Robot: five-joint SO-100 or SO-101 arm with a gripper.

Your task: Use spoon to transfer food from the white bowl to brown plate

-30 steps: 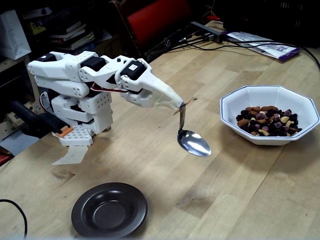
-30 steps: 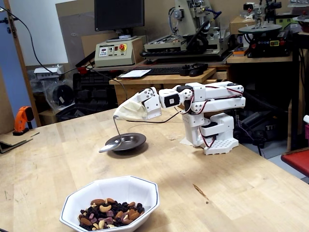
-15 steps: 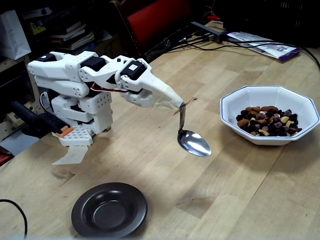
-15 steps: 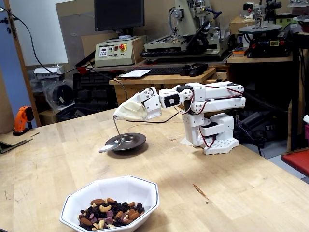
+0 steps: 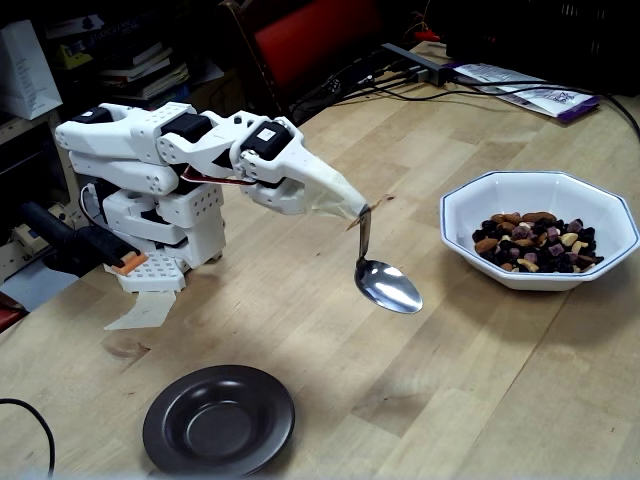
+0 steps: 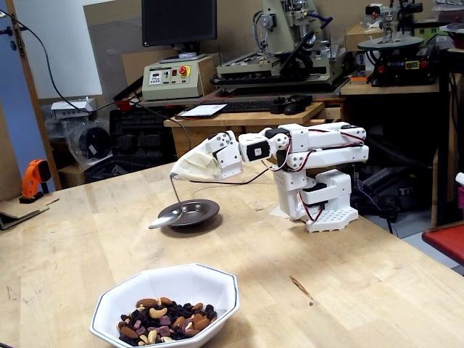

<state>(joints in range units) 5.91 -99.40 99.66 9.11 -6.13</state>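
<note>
Nothing has moved since the earlier frames: arm, spoon and dishes sit exactly as before. The gripper pinches the top of the spoon handle, so the handle hangs nearly upright at frame centre with its empty, level scoop below the fingers. The white bowl holding the food lies to the right of the spoon, well apart; the brown plate sits empty at lower left, so the scoop must probably travel rightward first
</note>
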